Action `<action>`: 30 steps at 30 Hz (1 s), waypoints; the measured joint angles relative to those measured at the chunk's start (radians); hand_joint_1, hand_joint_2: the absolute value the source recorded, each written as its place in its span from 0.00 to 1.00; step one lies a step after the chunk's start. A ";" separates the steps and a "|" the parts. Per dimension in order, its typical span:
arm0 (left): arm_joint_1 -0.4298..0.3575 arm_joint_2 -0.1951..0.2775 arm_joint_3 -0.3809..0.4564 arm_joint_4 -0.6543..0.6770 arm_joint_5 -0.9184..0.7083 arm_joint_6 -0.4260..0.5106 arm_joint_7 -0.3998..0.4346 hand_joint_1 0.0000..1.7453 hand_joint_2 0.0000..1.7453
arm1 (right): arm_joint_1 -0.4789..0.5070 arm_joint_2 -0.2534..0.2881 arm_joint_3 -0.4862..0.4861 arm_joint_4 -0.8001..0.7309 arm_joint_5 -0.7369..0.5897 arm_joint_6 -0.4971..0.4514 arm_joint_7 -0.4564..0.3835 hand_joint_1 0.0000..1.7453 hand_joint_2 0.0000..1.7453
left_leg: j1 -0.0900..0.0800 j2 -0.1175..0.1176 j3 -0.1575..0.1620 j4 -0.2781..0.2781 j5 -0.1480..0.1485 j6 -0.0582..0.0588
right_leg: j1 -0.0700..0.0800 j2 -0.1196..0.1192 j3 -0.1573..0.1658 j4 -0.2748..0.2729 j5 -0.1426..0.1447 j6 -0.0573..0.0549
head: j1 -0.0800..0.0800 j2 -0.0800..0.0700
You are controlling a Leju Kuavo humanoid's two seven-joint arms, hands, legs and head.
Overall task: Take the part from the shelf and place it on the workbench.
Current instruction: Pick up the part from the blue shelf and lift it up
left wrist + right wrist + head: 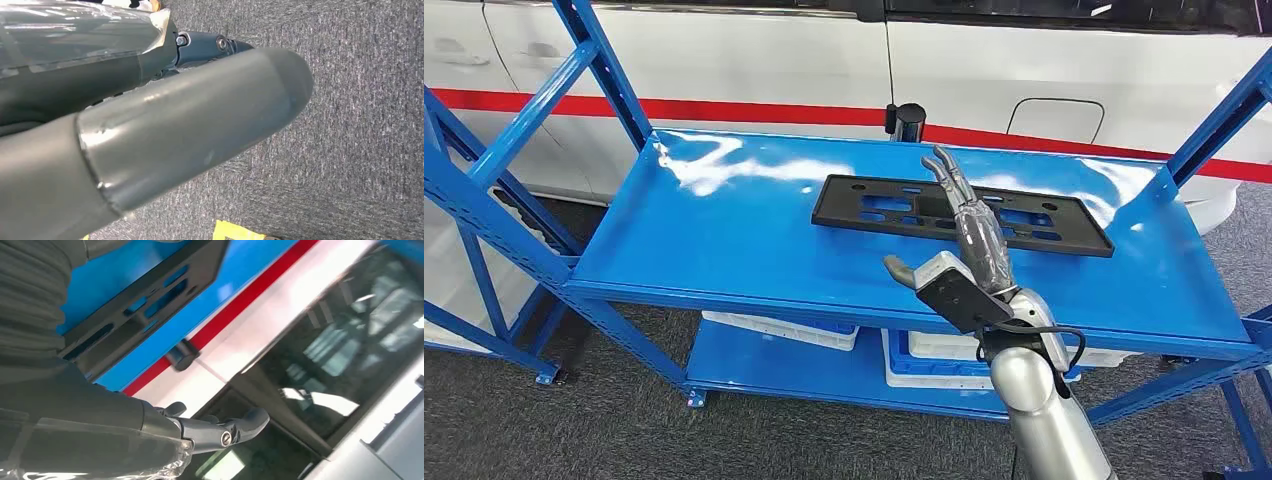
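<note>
One part [894, 206] flat, long axis across shelf [724, 240].

Shelf [724, 240]: painted metal, blue, high gloss; glare patches toward its back edge. Part [894, 205]: black, matt, looks like moulded plastic, slotted; lies flat near the shelf's back edge. Right hand [969, 240]: grey ribbed cover, cloth-like, matt; dark fingers [240, 426] smooth with slight sheen. Forearm: smooth silver metal. Left hand [165, 135]: thumb smooth grey, satin finish. Floor [360, 150]: grey carpet, rough, speckled. Car body [754, 60] behind shelf: glossy white paint, red stripe.
</note>
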 joint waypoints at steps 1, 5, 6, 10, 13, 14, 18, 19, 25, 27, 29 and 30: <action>0.000 0.000 0.000 0.000 -0.002 -0.003 -0.002 0.00 0.00 | -0.011 0.002 0.005 0.019 0.025 -0.011 0.009 0.00 1.00 | 0.000 0.000 0.000 0.000 0.000 0.000 | 0.000 0.000 0.000 0.000 0.000 0.000 | 0.000 0.000; -0.003 -0.001 0.002 0.000 -0.015 -0.013 0.005 0.00 0.00 | -0.106 0.041 0.019 0.203 0.163 -0.097 0.052 0.00 1.00 | 0.000 0.000 0.001 0.000 0.000 0.000 | 0.000 0.000 0.001 0.000 0.000 0.000 | 0.000 0.000; -0.003 -0.002 0.002 0.000 -0.020 -0.014 0.014 0.00 0.00 | -0.136 0.056 0.020 0.260 0.192 -0.120 0.061 0.00 1.00 | 0.000 0.000 0.002 0.000 0.001 0.000 | 0.000 0.000 0.001 0.000 0.000 0.000 | 0.000 0.000; -0.003 -0.002 0.002 0.001 -0.049 -0.012 0.061 0.00 0.00 | -0.243 0.114 0.023 0.470 0.353 -0.208 0.120 0.00 1.00 | 0.001 0.000 0.002 0.000 0.001 0.001 | 0.001 0.000 0.001 0.001 0.000 0.000 | 0.000 0.000; -0.003 -0.002 0.002 0.001 -0.064 -0.011 0.081 0.00 0.00 | -0.293 0.146 0.027 0.583 0.435 -0.240 0.159 0.00 1.00 | 0.001 0.000 0.002 0.000 0.001 0.000 | 0.001 0.000 0.001 0.001 0.000 0.000 | 0.000 0.000; -0.004 -0.002 0.002 0.001 -0.067 -0.011 0.084 0.00 0.00 | -0.304 0.154 0.028 0.612 0.450 -0.245 0.168 0.00 1.00 | 0.001 0.000 0.002 0.000 0.001 0.000 | 0.001 0.000 0.001 0.001 0.000 0.000 | 0.000 0.000; -0.004 -0.001 0.002 0.001 -0.078 -0.012 0.087 0.00 0.00 | -0.334 0.176 0.024 0.701 0.476 -0.253 0.182 0.00 1.00 | 0.001 0.000 0.002 0.000 0.001 0.000 | 0.000 0.000 0.001 0.000 0.000 0.000 | 0.000 0.000; -0.004 -0.001 0.002 0.001 -0.080 -0.012 0.087 0.00 0.00 | -0.335 0.179 0.018 0.710 0.476 -0.254 0.181 0.00 1.00 | 0.001 0.000 0.002 0.000 0.001 0.000 | 0.000 0.000 0.001 0.000 0.000 0.000 | 0.000 0.000; -0.004 0.000 0.002 0.001 -0.092 -0.015 0.085 0.00 0.00 | -0.337 0.184 -0.024 0.729 0.465 -0.254 0.169 0.00 1.00 | 0.000 0.000 0.002 0.000 0.001 0.001 | 0.000 0.000 0.001 0.000 0.000 0.000 | 0.000 0.000; -0.004 0.000 0.002 0.001 -0.101 -0.016 0.085 0.00 0.00 | -0.332 0.185 -0.050 0.715 0.446 -0.254 0.158 0.00 1.00 | 0.000 0.000 0.002 0.000 0.001 0.001 | 0.000 -0.001 0.001 0.000 0.000 0.000 | 0.000 0.000; -0.003 0.000 0.002 0.001 -0.111 -0.018 0.085 0.00 0.00 | -0.319 0.182 -0.086 0.674 0.415 -0.251 0.142 0.00 1.00 | 0.000 -0.001 0.002 0.000 0.001 0.001 | 0.000 -0.001 0.001 0.000 0.000 0.000 | 0.000 0.000; -0.003 0.001 0.002 0.001 -0.116 -0.020 0.084 0.00 0.00 | -0.311 0.179 -0.106 0.643 0.397 -0.246 0.133 0.00 1.00 | 0.000 -0.001 0.002 0.000 0.001 0.001 | 0.000 -0.001 0.001 0.000 0.000 0.000 | 0.000 0.000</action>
